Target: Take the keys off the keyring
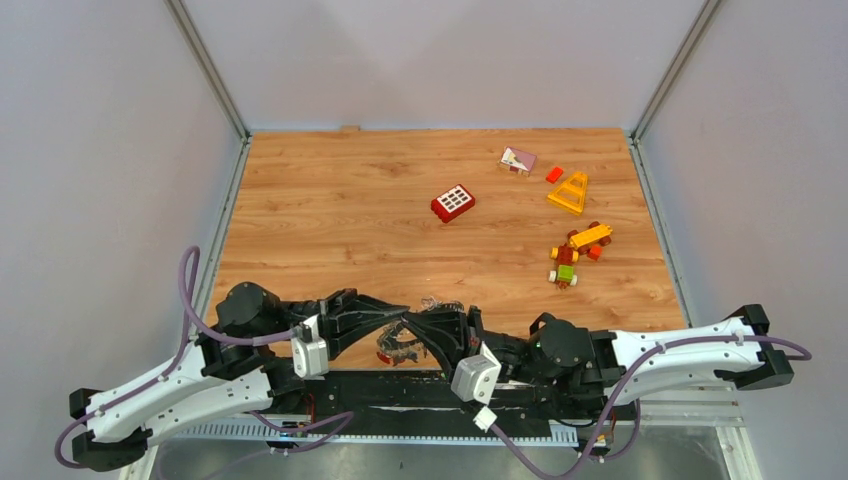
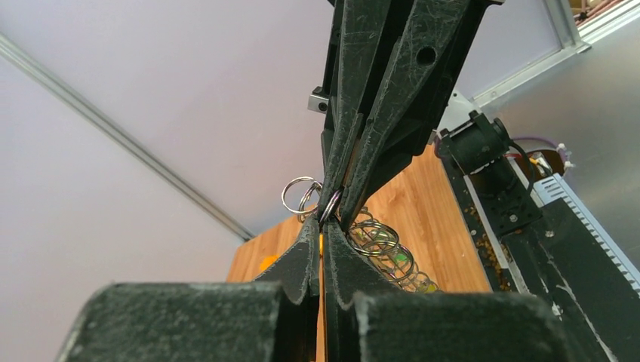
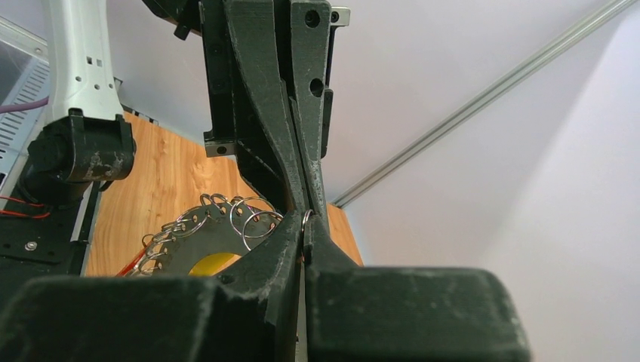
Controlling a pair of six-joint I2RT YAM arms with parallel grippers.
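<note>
The keyring [image 1: 395, 350] hangs over the table's near edge between the two arms. In the right wrist view it is a grey disc [image 3: 204, 237] with holes round its rim, each holding a small split ring. A row of these small rings [image 2: 377, 237] also shows in the left wrist view. No key can be told apart; only a bit of red [image 3: 132, 264] shows at the disc's low edge. My left gripper [image 2: 330, 215] [image 1: 400, 322] is shut on one small ring, tip to tip with my right gripper [image 3: 306, 222] [image 1: 420, 325], which is shut on a small ring too.
Toy bricks lie on the far half of the wooden table: a red brick [image 1: 453, 203], a yellow triangular piece [image 1: 569, 192], a pink-and-white piece [image 1: 517, 160], a small orange brick [image 1: 554, 174] and a brick vehicle [image 1: 575, 255]. Grey walls close three sides.
</note>
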